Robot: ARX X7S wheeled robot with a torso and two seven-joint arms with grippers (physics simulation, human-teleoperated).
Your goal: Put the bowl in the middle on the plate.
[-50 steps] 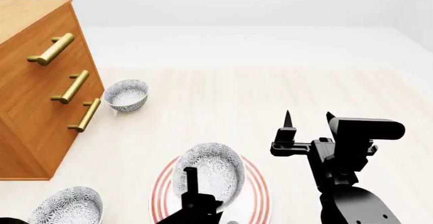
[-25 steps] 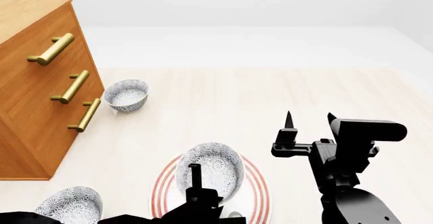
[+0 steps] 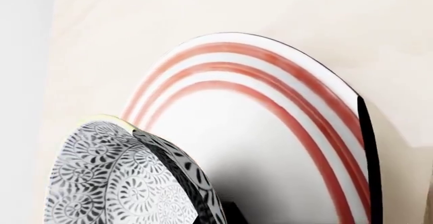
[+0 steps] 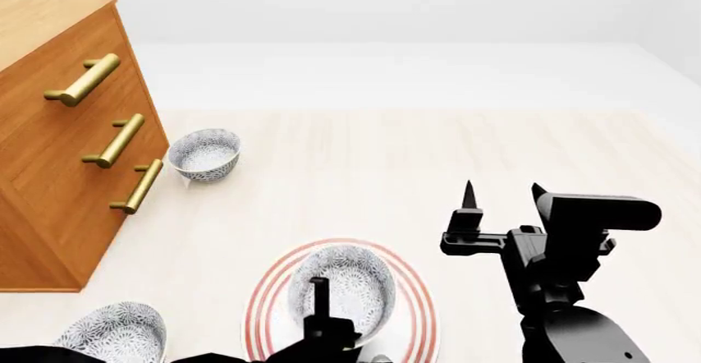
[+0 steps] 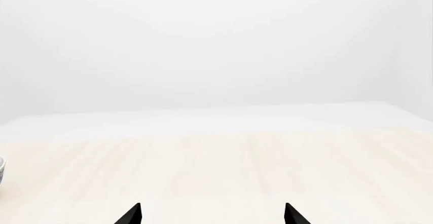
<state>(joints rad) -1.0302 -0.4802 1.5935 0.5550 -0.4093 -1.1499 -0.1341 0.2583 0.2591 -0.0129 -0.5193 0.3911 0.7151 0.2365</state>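
The patterned bowl (image 4: 350, 274) is low over the middle of the red-ringed plate (image 4: 414, 299), inside its rings. I cannot tell whether it touches the plate. My left gripper (image 4: 322, 307) comes up from the near edge and is shut on the bowl's near rim, one black finger (image 4: 318, 291) standing against the wall. In the left wrist view the bowl (image 3: 108, 183) fills the corner beside the plate (image 3: 271, 133), with a dark finger (image 3: 233, 215) just behind its wall. My right gripper (image 4: 501, 192) hovers open to the right of the plate, holding nothing, its tips (image 5: 213, 215) wide apart.
A wooden dresser (image 4: 44, 182) with brass handles stands at the left. A second patterned bowl (image 4: 205, 153) sits beside its lower drawer. A third bowl (image 4: 110, 333) lies at the near left. Light wooden floor stretches ahead and to the right.
The bowl has come down toward the plate with my left gripper and looks smaller now, centred within the red rings. The right arm has barely moved.
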